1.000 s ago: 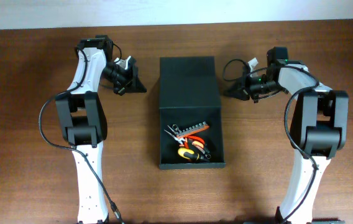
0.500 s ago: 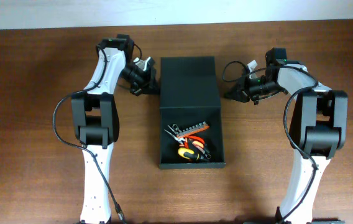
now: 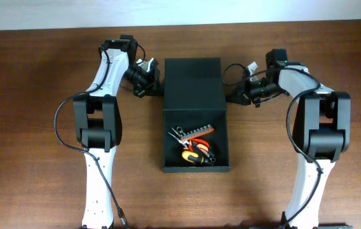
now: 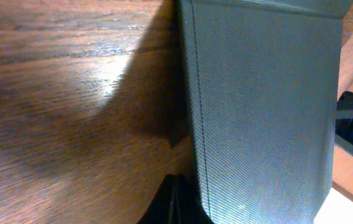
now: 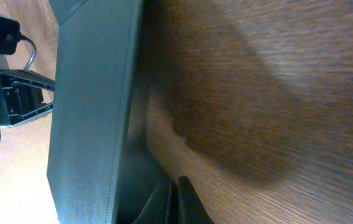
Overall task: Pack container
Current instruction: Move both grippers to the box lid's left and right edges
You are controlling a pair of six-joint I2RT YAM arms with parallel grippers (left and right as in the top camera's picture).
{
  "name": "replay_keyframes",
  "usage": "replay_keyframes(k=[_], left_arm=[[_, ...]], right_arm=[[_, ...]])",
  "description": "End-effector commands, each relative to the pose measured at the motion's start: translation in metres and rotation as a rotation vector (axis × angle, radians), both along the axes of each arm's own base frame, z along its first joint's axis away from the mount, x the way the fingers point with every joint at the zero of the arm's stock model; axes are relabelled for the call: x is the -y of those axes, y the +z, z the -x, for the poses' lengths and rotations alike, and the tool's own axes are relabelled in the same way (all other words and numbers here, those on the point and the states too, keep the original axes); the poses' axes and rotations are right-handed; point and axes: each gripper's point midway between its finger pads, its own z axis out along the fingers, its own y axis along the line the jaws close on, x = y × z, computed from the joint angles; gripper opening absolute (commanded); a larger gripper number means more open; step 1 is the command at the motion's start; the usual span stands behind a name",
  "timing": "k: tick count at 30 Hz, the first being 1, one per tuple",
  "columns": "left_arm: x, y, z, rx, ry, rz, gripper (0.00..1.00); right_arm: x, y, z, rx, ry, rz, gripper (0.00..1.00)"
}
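L pincer [image 3: 157,87], clenched, has swung in beside the left edge of the lid [image 3: 192,83]. Container [image 3: 196,168] sits mid-desk [image 3: 34,127], open, tools [image 3: 193,144] inside. R pincer [image 3: 229,97], clenched, has edged in near the lid's right edge. Prob. lid-closing next.

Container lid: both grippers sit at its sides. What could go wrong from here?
1. The left gripper and right gripper are shut beside the lid flap, at its side edges, not clamped on it; lifted that way, it could slip back.
2. Uneven pushes could skew the container.
3. The tools lie piled and might stop the lid closing flat.
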Motion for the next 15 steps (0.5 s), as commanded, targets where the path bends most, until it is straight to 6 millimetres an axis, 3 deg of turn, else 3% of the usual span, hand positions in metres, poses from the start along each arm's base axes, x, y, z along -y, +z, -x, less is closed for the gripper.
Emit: replay_keyframes(k=[1, 15], left_arm=[[-0.003, -0.003, 0.000, -0.011, 0.011, 0.001, 0.02], [-0.003, -0.004, -0.002, -0.002, 0.011, 0.002, 0.02]], right_arm=[[-0.006, -0.003, 0.002, 0.002, 0.017, 0.002, 0.04], [-0.012, 0.007, -0.011, 0.059, 0.003, -0.061, 0.04]])
